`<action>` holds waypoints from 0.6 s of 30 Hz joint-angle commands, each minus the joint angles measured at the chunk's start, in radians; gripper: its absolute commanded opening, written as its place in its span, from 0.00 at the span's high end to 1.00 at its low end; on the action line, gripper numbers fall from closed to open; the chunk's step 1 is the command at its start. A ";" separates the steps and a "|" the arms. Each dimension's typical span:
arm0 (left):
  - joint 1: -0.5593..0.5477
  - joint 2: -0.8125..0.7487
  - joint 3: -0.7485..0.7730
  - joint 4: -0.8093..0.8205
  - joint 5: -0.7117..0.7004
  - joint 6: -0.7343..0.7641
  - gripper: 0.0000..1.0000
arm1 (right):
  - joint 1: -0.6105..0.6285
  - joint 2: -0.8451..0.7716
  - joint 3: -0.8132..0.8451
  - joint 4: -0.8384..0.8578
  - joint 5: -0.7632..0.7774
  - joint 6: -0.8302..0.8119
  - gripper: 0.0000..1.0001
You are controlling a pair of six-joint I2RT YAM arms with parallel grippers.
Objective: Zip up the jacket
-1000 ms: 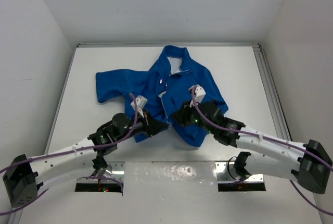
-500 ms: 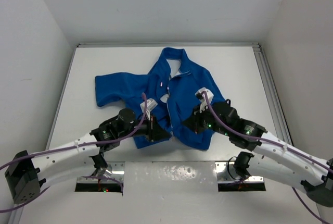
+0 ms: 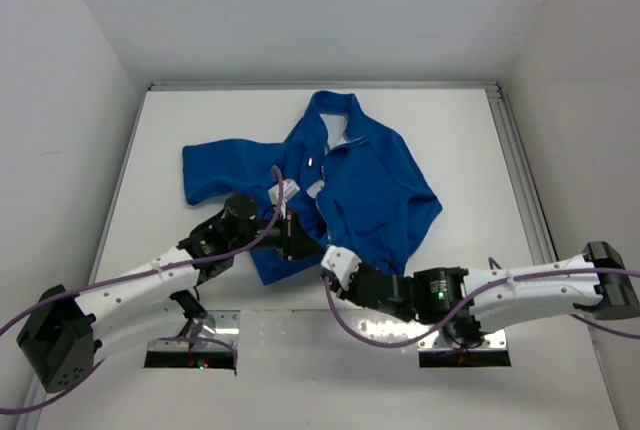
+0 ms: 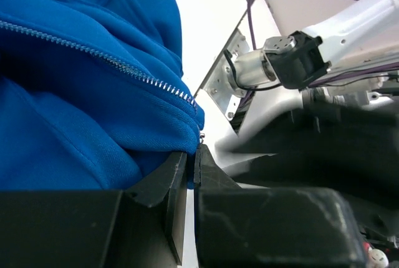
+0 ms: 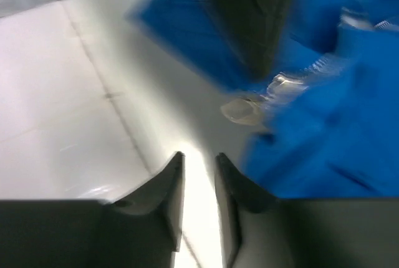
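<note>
The royal-blue jacket (image 3: 355, 185) lies spread on the white table (image 3: 470, 140), collar at the far side and one sleeve out to the left. Its silver zipper (image 4: 128, 68) runs down to the bottom hem. My left gripper (image 3: 305, 242) is shut on that hem corner, and the left wrist view shows blue fleece pinched between the jaws of the left gripper (image 4: 192, 159). My right gripper (image 3: 328, 256) sits low just off the hem's near edge. In the blurred right wrist view, my right gripper (image 5: 199, 159) stands slightly open over bare table, the jacket (image 5: 330, 137) and zipper slider (image 5: 277, 84) just beyond.
Two metal mounting plates (image 3: 195, 335) (image 3: 470, 342) sit at the near table edge by the arm bases. A metal rail (image 3: 520, 175) borders the table's right side, and white walls close in on the left, right and back.
My right gripper let go of the jacket front, its jaws parting, and swung down to the near hem edge. The left gripper kept its grip and shifted only slightly.
</note>
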 commanded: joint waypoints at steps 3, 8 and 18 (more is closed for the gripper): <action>0.020 0.011 0.014 0.069 0.057 -0.014 1.00 | 0.054 -0.097 -0.091 0.173 0.251 -0.126 0.56; 0.029 0.033 0.014 0.104 0.096 -0.051 1.00 | 0.065 -0.043 -0.111 0.245 0.299 -0.244 0.51; 0.044 0.024 0.011 0.106 0.097 -0.057 1.00 | 0.245 0.101 -0.104 0.404 0.495 -0.473 0.50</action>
